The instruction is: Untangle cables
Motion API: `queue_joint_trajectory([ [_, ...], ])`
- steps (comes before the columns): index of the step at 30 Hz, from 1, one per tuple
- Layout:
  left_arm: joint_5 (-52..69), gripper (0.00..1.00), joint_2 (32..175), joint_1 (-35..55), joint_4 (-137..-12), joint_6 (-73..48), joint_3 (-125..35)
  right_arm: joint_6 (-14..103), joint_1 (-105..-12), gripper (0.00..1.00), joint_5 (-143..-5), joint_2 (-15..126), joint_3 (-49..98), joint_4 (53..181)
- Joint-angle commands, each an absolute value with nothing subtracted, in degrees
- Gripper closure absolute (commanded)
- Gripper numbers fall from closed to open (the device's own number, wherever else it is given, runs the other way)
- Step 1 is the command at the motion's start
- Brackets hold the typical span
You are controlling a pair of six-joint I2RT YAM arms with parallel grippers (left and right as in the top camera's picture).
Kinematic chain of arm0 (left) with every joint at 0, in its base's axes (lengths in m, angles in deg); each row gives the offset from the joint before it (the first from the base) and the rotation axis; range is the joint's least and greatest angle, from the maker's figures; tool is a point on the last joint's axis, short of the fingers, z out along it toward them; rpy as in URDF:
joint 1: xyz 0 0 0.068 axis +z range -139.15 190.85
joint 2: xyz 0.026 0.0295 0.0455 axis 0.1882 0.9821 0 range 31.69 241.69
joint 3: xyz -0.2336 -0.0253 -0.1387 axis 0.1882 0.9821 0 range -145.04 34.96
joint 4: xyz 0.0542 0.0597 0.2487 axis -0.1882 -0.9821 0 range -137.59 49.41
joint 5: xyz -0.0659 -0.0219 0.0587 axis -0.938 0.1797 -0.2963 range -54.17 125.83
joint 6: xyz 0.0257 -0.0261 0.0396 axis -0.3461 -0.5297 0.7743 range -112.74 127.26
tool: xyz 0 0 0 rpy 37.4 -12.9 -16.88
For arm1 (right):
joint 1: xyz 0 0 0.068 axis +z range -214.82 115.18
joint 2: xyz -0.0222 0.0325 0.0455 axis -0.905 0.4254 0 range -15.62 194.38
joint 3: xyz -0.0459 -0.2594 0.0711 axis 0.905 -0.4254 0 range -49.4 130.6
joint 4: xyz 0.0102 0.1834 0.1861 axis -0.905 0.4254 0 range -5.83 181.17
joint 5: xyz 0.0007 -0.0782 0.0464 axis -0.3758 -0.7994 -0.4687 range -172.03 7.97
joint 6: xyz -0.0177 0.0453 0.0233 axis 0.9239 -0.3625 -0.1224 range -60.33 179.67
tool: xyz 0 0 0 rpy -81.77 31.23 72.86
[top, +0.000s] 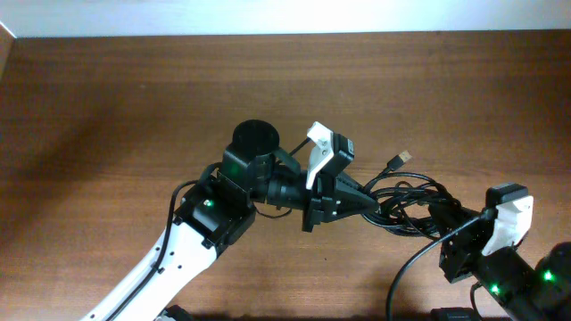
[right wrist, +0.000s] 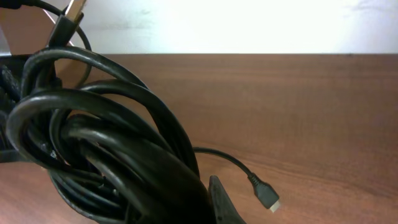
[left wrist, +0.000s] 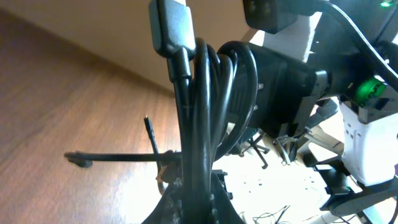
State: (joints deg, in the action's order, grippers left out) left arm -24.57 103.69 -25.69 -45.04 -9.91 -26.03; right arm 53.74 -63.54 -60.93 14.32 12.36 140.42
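Overall: cables bunched in tangled loops at left gripper tips, over wooden table. Left gripper clamped on bundle strands. Right gripper clamped on same bundle, side opposite left gripper. Two plugs stuck out loose nearby.

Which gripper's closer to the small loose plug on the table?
Right gripper: the small plug lies just beside its finger. Left gripper clamps the far side of the cable bundle.

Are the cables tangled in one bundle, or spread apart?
Tangled. The cables lie in one bundle of overlapping loops; only two plugs stick out on their cords.
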Motion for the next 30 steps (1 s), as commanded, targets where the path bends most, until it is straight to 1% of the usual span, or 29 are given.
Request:
queue_joint_trajectory([
  [1,-20.64,1.00,102.29,-21.99,-50.24,-9.84,-25.46,50.59,-65.20,0.96,-75.71,13.42,13.52,138.62],
  [7,-19.63,1.00,102.29,-21.99,-53.15,-9.82,-25.46,49.50,-65.20,0.96,-75.66,13.42,13.52,137.27],
  [8,-19.65,0.97,102.29,-21.99,-53.13,-9.84,-25.46,49.21,-65.20,0.96,-75.68,13.42,13.52,137.23],
  [9,-19.65,0.89,102.29,-21.99,-53.13,-9.82,-25.46,48.60,-65.20,0.96,-75.68,13.42,13.52,137.23],
  [10,-19.65,0.73,102.29,-21.99,-53.13,-9.82,-25.46,48.36,-65.20,0.96,-75.64,13.42,13.52,137.25],
  [11,-19.68,0.50,102.29,-21.99,-53.13,-9.75,-25.46,48.23,-65.20,0.96,-75.66,13.42,13.52,137.25],
  [12,-20.00,0.40,102.29,-21.99,-53.13,-9.01,-25.46,48.23,-65.20,0.96,-75.66,13.42,13.52,137.25],
  [14,-20.75,0.23,102.27,-21.99,-53.15,-7.11,-25.46,48.23,-65.20,0.96,-75.66,13.42,13.52,137.23],
  [16,-20.90,0.14,102.08,-21.99,-53.15,-5.73,-25.46,48.23,-65.20,0.96,-75.66,13.42,13.52,137.25],
  [21,-20.75,0.01,100.20,-21.99,-53.13,0.45,-25.46,48.23,-65.20,0.96,-75.64,13.42,13.52,137.33],
  [24,-19.26,0.01,98.27,-22.06,-53.17,7.16,-25.46,48.21,-65.20,0.96,-74.53,13.42,13.52,137.73],
  [30,-4.88,0.01,97.22,-25.64,-53.54,13.63,-25.46,45.10,-65.20,0.96,-71.20,13.42,13.52,141.97],
])
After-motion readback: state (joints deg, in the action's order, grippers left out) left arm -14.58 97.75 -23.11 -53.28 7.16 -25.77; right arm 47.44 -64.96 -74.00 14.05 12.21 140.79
